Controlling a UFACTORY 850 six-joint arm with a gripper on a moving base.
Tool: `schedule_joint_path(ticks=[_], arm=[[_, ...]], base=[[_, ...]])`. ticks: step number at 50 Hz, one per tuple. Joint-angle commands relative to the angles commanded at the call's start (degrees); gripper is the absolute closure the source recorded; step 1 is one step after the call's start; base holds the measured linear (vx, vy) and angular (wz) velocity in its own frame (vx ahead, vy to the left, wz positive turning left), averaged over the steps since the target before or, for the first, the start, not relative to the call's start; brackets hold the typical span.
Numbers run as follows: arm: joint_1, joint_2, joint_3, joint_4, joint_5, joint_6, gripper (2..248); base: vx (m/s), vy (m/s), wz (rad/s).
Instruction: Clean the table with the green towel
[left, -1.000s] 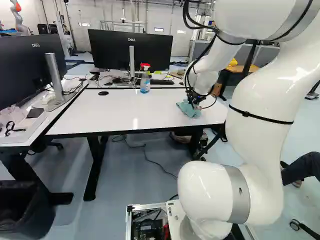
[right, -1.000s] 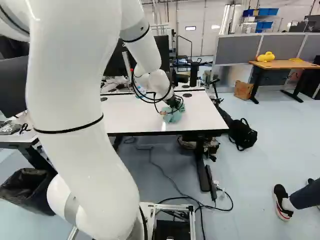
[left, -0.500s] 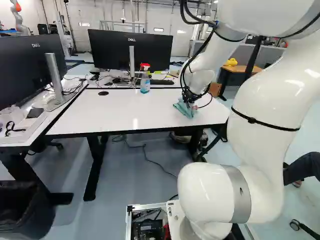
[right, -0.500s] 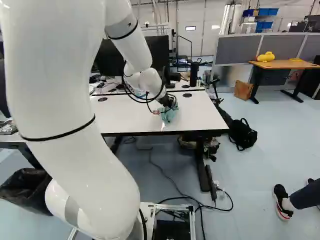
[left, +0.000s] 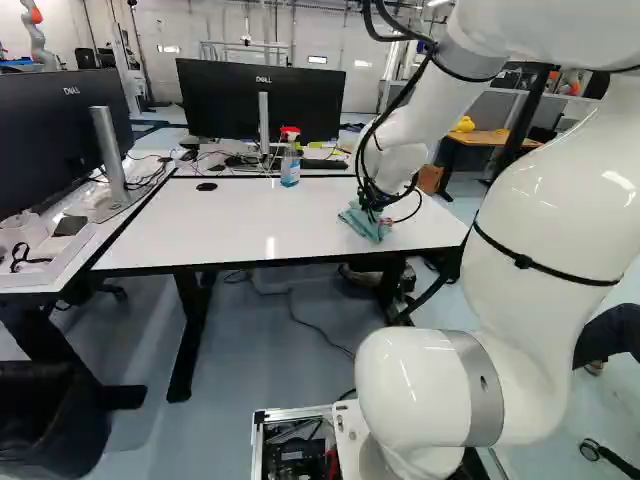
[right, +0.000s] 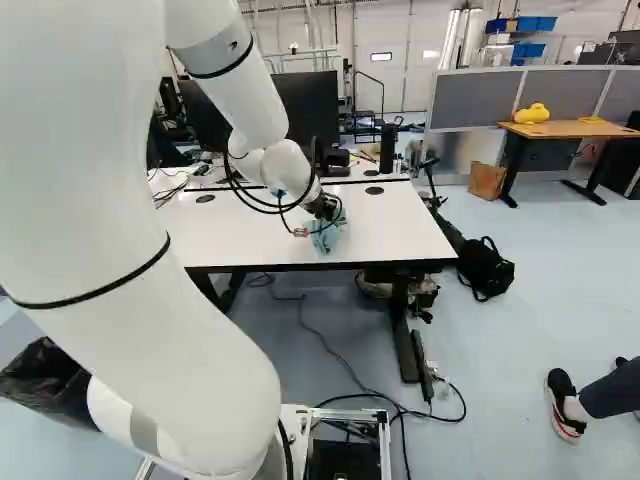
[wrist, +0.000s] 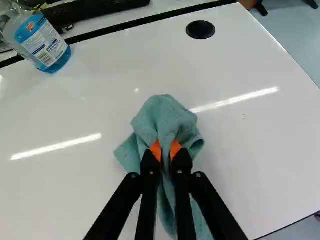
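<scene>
Colours as I log them from my station: towel (wrist: 162, 117), plain teal-green; pincer (left: 371, 211), black, with orange pads (wrist: 155, 150); my arm (left: 545, 210), glossy white, banded in grey, strapped in black; tabletop (wrist: 110, 85), white, edged in black; cable port (wrist: 200, 29), black; spray bottle (wrist: 45, 42), clear above, blue at the base, its label blue and white, its head (left: 290, 132) red and white; monitor (left: 225, 100), black; bin liner (right: 50, 385), black; partition (right: 565, 95), grey panels; backpack (right: 483, 270), black; floor (right: 550, 300), pale blue-grey
</scene>
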Motion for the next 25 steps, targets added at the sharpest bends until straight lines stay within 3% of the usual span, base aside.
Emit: schedule_joint_path(ticks=[25], arm=[[0.0,0.0,0.0,2.8,0.0,0.0,210]], base=[[0.0,0.0,0.0]])
